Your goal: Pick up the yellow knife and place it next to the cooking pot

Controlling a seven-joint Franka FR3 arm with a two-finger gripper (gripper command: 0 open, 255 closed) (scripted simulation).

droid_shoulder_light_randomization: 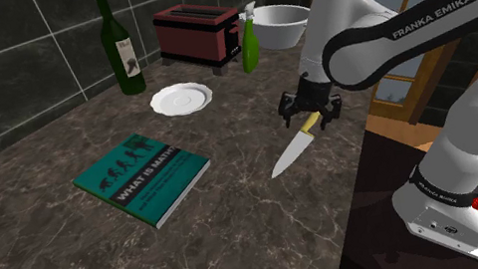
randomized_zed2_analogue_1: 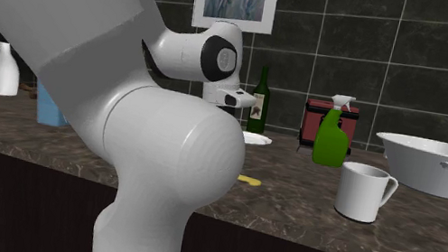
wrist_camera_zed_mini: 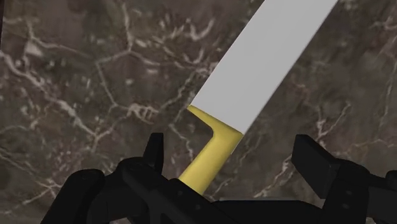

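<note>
- Shoulder view: my gripper [droid_shoulder_light_randomization: 310, 114] sits right of the frame's centre, down over the yellow handle of the knife [droid_shoulder_light_randomization: 292, 149]. The knife's pale blade points toward the lower left across the dark marble counter [droid_shoulder_light_randomization: 247, 248]. The wide white pot [droid_shoulder_light_randomization: 280, 25] stands well apart from it, at the upper middle against the tiled wall. My arm [droid_shoulder_light_randomization: 434, 18] reads "FRANKA EMIKA". The teal book [droid_shoulder_light_randomization: 142, 179] left of centre reads "WHAT IS MATH". The label on the green bottle [droid_shoulder_light_randomization: 121, 48] is too small to read.
- Second exterior view: the pot [randomized_zed2_analogue_1: 440, 166] is at the right edge. A yellow sliver [randomized_zed2_analogue_1: 248, 180] lies on the counter just beside my arm's bulk; I cannot tell what it is.
- Wrist view: my fingers [wrist_camera_zed_mini: 154, 153] stand wide apart. The knife [wrist_camera_zed_mini: 267, 63] has its handle between them, nearer one finger and clasped by neither.
</note>
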